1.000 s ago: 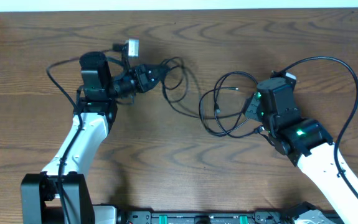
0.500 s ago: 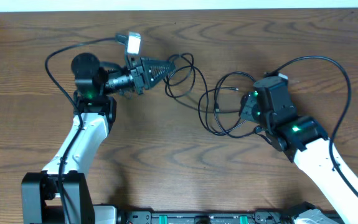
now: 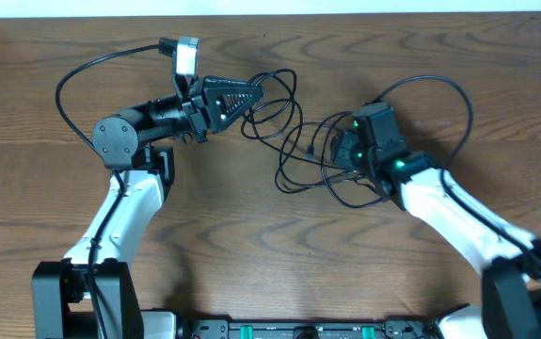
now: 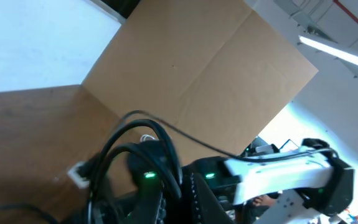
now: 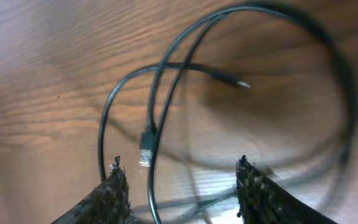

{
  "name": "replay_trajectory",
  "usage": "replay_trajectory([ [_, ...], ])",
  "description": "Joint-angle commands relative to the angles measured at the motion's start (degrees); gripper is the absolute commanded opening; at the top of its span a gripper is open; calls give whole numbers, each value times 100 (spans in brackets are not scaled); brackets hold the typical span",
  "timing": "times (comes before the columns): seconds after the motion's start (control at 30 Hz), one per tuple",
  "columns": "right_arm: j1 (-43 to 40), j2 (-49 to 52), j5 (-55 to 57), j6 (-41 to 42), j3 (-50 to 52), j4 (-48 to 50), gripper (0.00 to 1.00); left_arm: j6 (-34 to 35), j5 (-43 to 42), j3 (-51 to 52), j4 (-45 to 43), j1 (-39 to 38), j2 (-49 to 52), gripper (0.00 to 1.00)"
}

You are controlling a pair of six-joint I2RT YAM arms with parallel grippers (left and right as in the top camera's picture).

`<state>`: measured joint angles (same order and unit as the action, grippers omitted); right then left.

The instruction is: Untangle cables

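A tangle of thin black cables [image 3: 294,155] lies in loops on the wooden table between my two arms. My left gripper [image 3: 253,91] points right, tilted up, and is shut on a black cable loop that it holds off the table. In the left wrist view its dark fingers [image 4: 188,190] are close together with cable [image 4: 135,124] arching over them. My right gripper [image 3: 339,151] is at the tangle's right side, low over the table. Its fingers [image 5: 179,167] are wide open with a black cable [image 5: 155,118] and a small plug [image 5: 146,154] running between them. No white cord shows.
The thick black leads of the arms arc over the table at the left [image 3: 72,80] and right [image 3: 458,94]. A cardboard wall [image 4: 216,81] stands at one end of the table. The table's far edge [image 3: 345,13] runs along the top.
My left gripper has swung up with the cable, lifting loops. My right gripper has moved left and down into the tangle, and the loops have shifted left.
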<state>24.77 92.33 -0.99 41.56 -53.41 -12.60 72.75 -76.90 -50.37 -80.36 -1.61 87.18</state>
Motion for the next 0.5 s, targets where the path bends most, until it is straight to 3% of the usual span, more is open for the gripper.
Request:
replay_trajectory([
  [0.0,17,527,-625,-7,-4,417,54,219,-46,-76,-79,13,-7,9],
  [0.2,17,968,-1237,-7,-4,813,38,216,-50,-76,-79,15,-7,9],
  [0.33,11,955,-1250,-280,-4,868,15,216,-50,-76,-79,13,-7,9],
  [0.37,0,955,-1255,-358,-7,903,5,216,-52,-76,-76,13,-7,9],
  [0.47,-96,903,-1322,-597,-24,929,1,214,-101,-76,-76,13,-7,9],
])
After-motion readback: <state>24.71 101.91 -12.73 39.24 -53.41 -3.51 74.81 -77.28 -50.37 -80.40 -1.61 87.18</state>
